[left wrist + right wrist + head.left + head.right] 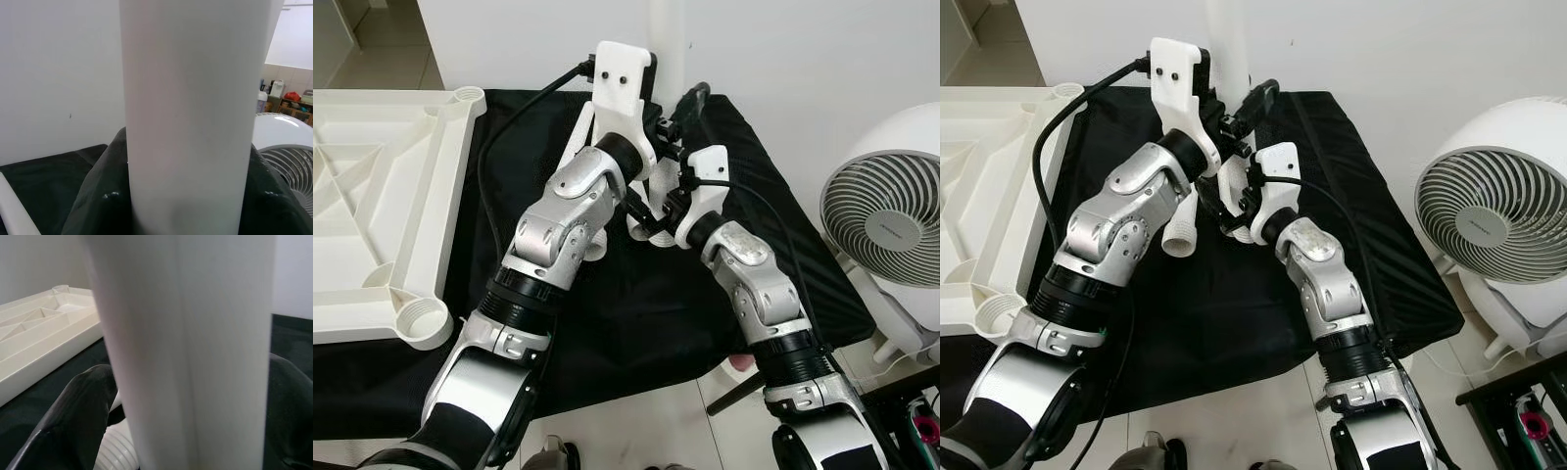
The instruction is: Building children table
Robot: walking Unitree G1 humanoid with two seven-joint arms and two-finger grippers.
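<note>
A white tubular table leg stands upright over the black cloth, close to the back wall. Both grippers hold it. My left gripper is shut on the leg, with a black finger on each side of the tube. From the right, my right gripper is shut on the same leg, its fingers pressed against it. The white tabletop lies upside down at the left, with round threaded sockets at its corners.
Other white legs lie on the black cloth beneath the arms, one threaded end close to the right gripper. A white fan stands on the floor to the right. The wall is right behind the held leg.
</note>
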